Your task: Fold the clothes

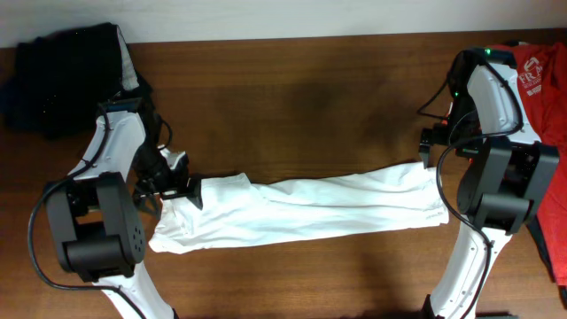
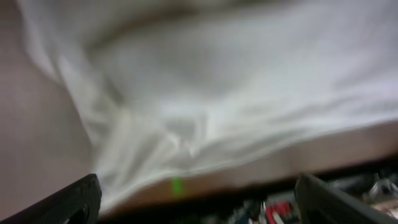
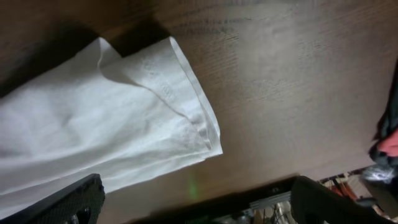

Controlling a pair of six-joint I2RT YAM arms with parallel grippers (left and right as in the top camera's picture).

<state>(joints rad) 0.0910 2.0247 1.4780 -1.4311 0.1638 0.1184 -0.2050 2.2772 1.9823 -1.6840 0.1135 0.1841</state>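
On the brown wooden table (image 1: 310,97), seen from overhead, the plain white short-sleeved shirt of thin fabric (image 1: 301,208) lay as a long narrow band running from 9 to 3 o'clock. My left pincer (image 1: 177,188) sat over its 9 o'clock end. My right pincer (image 1: 432,146) hung just off its 3 o'clock end, toward 12. A heap of black garments (image 1: 62,75) lay at 10 o'clock and a red T-shirt (image 1: 545,89) at 2 o'clock.

From my left wrist the picture was blurred. The shirt (image 2: 217,93) filled most of it, and my fingers (image 2: 74,199) stood wide with nothing between them.

From my right wrist, the shirt's hemmed corner (image 3: 186,124) lay flat toward 9 o'clock, and my fingers (image 3: 68,202) were likewise spread wide and empty.

I judged the lengthwise folding done. The band needed folding end over end into a compact packet.
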